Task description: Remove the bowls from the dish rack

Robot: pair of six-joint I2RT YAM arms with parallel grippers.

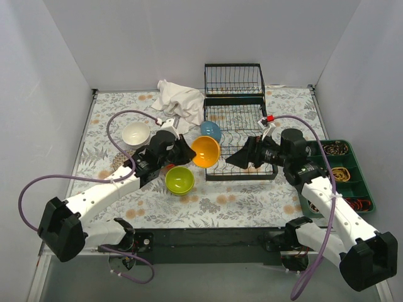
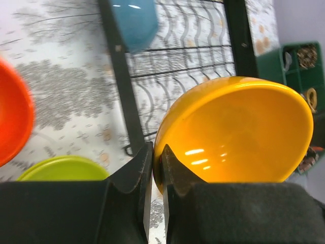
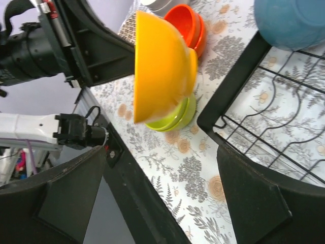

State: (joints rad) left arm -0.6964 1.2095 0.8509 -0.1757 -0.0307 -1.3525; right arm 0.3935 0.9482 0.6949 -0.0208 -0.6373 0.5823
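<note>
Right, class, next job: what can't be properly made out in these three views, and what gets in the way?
- Red-orange bowl: top view, almost wholly under the left arm; left wrist view, cropped and blurred.
- Blue bowl: cut by the top edge in both wrist views.
- Lime bowl: right wrist view, mostly behind the yellow bowl.
- Green tray contents: too small in the top view.

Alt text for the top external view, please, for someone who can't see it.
The left gripper holds a tilted yellow bowl by its rim beside the dish rack's left side. A blue bowl sits at the rack's left edge, a green bowl and a white bowl on the table; the open right gripper is at the rack's front.
</note>
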